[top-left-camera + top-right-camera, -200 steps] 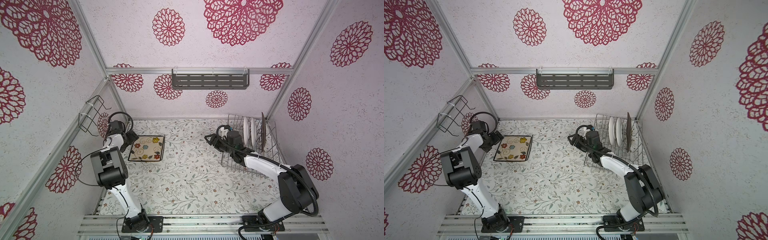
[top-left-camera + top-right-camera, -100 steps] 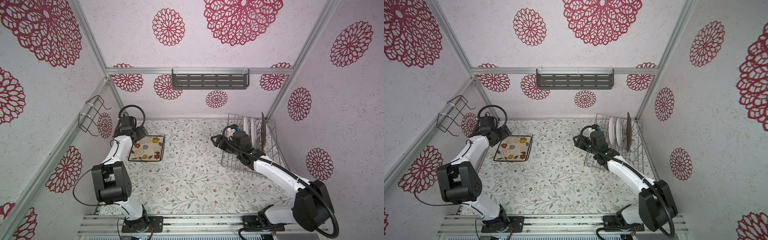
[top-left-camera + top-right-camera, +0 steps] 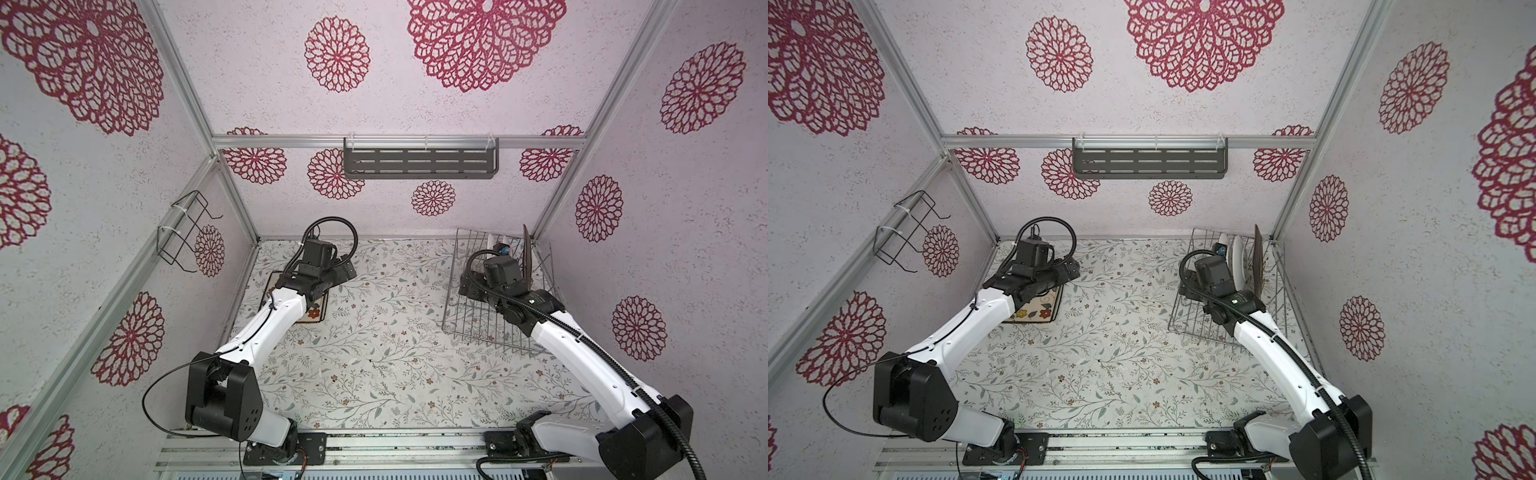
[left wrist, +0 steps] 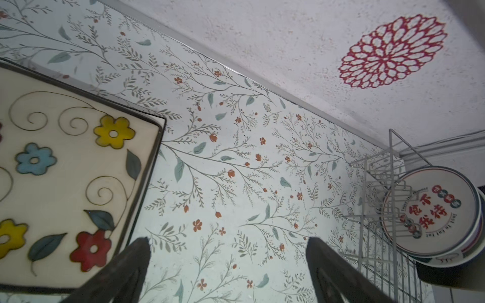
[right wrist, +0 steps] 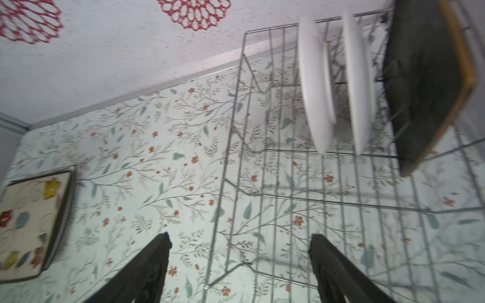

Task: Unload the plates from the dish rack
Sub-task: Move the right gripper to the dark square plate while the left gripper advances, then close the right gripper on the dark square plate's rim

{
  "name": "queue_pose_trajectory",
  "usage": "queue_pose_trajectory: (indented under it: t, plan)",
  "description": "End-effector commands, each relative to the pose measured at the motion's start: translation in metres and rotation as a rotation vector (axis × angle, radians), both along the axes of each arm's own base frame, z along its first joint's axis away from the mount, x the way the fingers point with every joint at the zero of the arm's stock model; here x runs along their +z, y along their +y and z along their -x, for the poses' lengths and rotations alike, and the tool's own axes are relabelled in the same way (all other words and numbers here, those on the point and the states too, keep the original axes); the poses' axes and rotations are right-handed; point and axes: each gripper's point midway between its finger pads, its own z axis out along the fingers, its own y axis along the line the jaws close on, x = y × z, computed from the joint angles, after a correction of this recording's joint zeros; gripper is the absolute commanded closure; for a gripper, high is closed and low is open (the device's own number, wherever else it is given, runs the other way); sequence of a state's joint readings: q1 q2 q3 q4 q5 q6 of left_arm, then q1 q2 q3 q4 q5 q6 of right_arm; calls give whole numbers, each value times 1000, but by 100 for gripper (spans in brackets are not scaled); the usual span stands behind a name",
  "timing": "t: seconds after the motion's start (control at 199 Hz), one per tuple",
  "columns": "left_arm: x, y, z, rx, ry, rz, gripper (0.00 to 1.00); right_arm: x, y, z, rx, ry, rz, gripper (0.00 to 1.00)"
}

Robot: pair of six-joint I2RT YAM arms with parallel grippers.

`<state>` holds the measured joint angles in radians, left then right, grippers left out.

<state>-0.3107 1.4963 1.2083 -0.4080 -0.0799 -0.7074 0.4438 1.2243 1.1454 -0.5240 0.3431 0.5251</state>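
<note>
Lining up the next pick: right claw [image 5: 240, 236] wide, empty, over the silver wire dish rack [image 5: 315, 198]; round white plates [image 5: 316, 86] and black square plate [image 5: 425, 78] upright ahead. Next, I'd say, straddle the nearest rim; left claw [image 4: 227, 240] wide, cream flowered square plate [image 4: 65, 170] beside it.

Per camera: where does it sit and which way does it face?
Both top views: overhead, looking down on left arm, right arm, silver wire dish rack.
Left wrist: faces cream flowered square plate; open left tool shows.
Right wrist: faces two round white plates, black square plate; open right tool shows.
Shared: both wrist views show flowered plate and rack.
</note>
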Motion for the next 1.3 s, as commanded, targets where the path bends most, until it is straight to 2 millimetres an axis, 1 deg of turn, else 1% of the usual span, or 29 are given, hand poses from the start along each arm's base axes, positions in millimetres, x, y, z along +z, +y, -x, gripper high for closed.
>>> queue_pose_trajectory:
  t: [0.0, 0.085, 0.156, 0.211, 0.256, 0.337, 0.452, 0.653, 0.794, 0.859, 1.045, 1.191, 1.297]
  plan:
    - [8, -17, 3, -10, -42, 78, 3, 22, -52, 12, -140, -12, 197, 13]
    - [4, -36, 10, -45, -40, 107, 3, 27, -77, 15, -230, -7, 265, 13]
    - [0, -46, 15, -55, -14, 148, 3, 30, -93, 16, -283, 1, 320, 13]
    - [1, -53, 18, -61, -22, 188, 3, 32, -104, 16, -315, 6, 357, 14]
    - [6, -59, 19, -76, -49, 216, 3, 32, -113, 14, -337, 14, 380, 15]
    - [10, -62, 20, -85, -53, 218, 3, 29, -127, 8, -369, 29, 410, 16]
    - [16, -61, 21, -85, -59, 202, 3, 22, -139, -5, -376, 53, 419, 18]
    - [12, -59, 24, -83, -55, 201, 3, 11, -153, -30, -364, 82, 400, 21]
    - [11, -59, 25, -85, -56, 204, 3, 4, -153, -50, -319, 95, 385, 24]
    - [12, -59, 25, -85, -60, 203, 3, 4, -152, -59, -306, 99, 389, 24]
    - [12, -61, 24, -93, -57, 201, 3, 6, -157, -77, -308, 80, 399, 26]
    - [12, -60, 24, -91, -56, 200, 3, 1, -160, -90, -308, 94, 407, 29]
    - [13, -60, 25, -92, -57, 203, 3, -3, -161, -96, -312, 106, 412, 32]
